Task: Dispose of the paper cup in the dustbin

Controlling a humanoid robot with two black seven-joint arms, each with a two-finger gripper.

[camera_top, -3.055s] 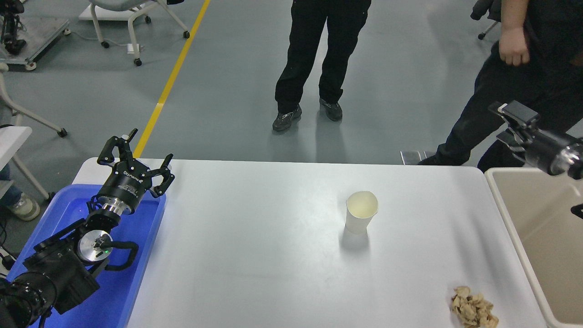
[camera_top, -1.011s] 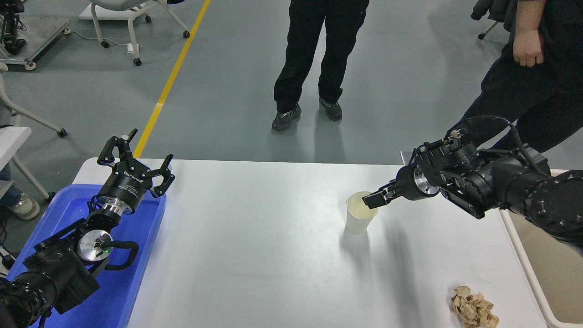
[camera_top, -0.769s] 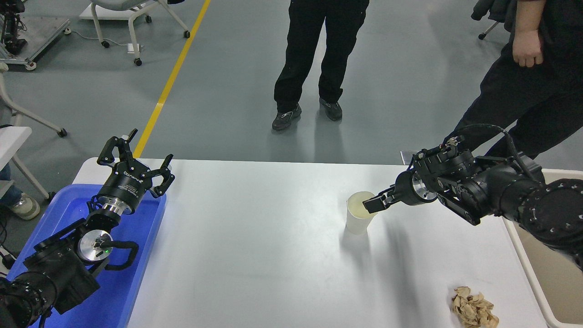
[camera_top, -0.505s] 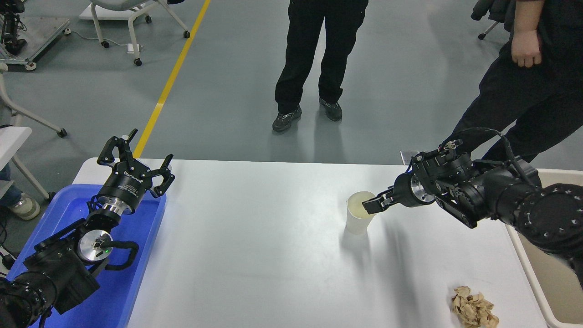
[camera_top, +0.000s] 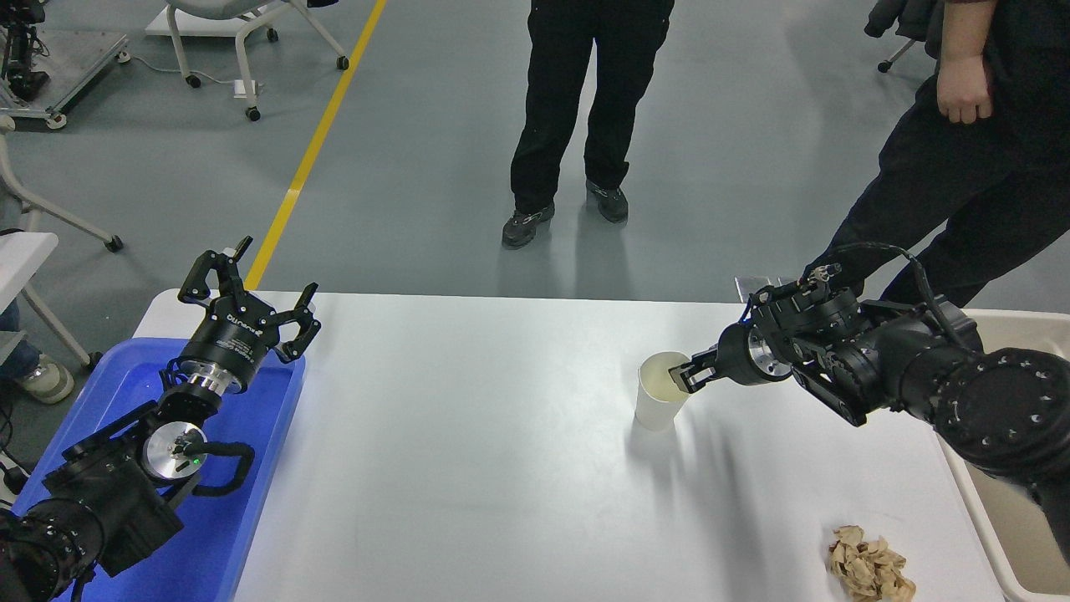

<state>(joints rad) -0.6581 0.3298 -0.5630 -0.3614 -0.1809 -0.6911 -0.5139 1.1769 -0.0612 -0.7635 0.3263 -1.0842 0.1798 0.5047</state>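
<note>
On the white table (camera_top: 468, 468) the paper cup (camera_top: 659, 403) stands upright, just left of the right pincer (camera_top: 686, 377), whose tips appear to pinch its right rim, closer than a second ago, while the dustbin (camera_top: 974, 502) waits far right.

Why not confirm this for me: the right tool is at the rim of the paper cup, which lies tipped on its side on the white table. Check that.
Not quite. In the head view the paper cup stands upright on the white table, its open mouth up. The rest holds: the right tool is at the cup's rim.
</note>
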